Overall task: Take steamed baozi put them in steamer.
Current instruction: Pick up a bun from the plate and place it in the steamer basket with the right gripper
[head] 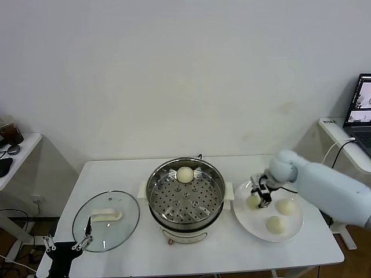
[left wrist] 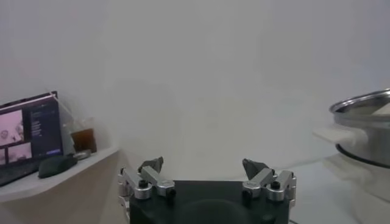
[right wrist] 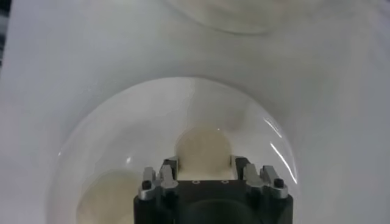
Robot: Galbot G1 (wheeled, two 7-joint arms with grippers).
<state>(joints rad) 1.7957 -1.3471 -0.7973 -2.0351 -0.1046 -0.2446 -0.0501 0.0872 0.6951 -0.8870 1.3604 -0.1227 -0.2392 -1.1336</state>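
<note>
Your right gripper (head: 258,196) seems clamped on the baozi (right wrist: 203,147) at the plate's (head: 293,233) steamer-side edge, ready to lift toward the steamer (head: 185,191); your left gripper (left wrist: 207,176) waits open off the table's front-left corner.

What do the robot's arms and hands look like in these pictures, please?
The right arm is a thick, smooth, pale blue-white tube with a rounded joint near the wrist. The right hand is small, black and silver. The left hand has a black body, silver finger links with round black screw heads, and dark grey angular tips. No markings show on them, but a loose black cable shows at the right wrist.
</note>
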